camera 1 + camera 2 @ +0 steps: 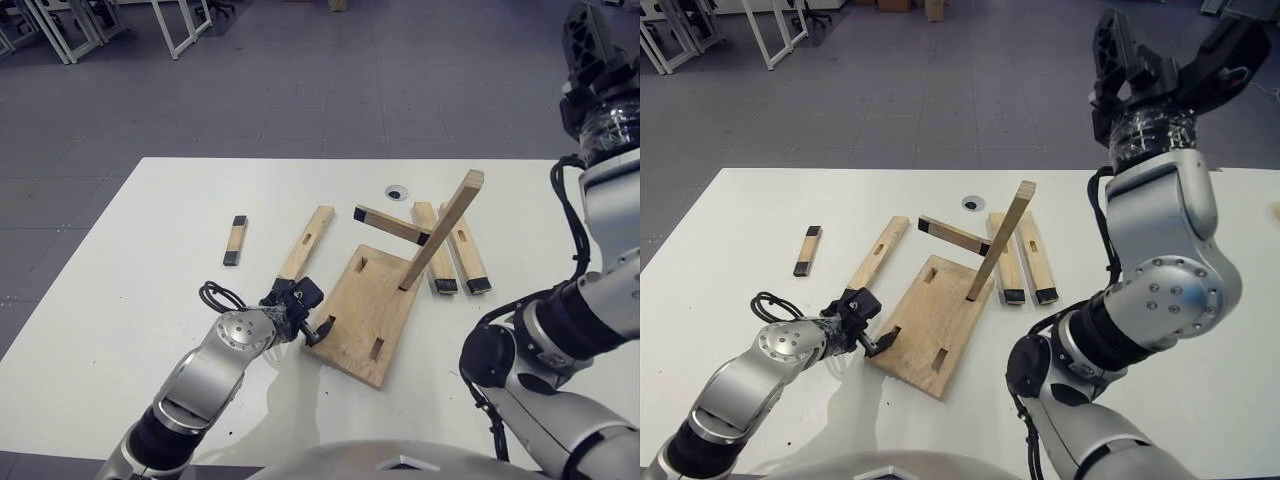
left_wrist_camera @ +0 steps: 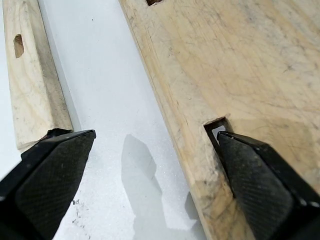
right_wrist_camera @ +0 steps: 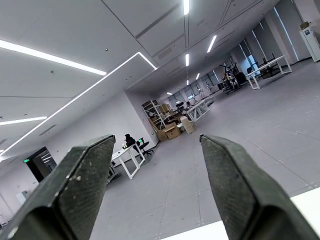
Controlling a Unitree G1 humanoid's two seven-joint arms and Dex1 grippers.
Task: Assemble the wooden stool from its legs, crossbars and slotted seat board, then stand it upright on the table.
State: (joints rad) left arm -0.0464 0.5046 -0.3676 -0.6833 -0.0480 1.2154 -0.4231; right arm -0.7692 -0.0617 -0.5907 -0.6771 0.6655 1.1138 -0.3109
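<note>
Left end effector (image 1: 315, 312), released, straddles the seat board (image 1: 362, 305) at its left edge near the front edge of the bench (image 1: 120, 330); we should clamp squarely beside the slot (image 2: 216, 126).

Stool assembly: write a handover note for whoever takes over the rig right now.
Left gripper: open, empty, low at the seat board's near left edge, one finger over the board, the other over the table.
Right gripper: open, empty, raised high above the table.
Parts: seat board lies flat; standing leg tilts in its far right slot, a crossbar apparently joined to it. Loose leg left of the board, two legs right of it, short crossbar farthest left.
Done: one leg seated. Left: three legs, crossbars, then stand it upright.
</note>
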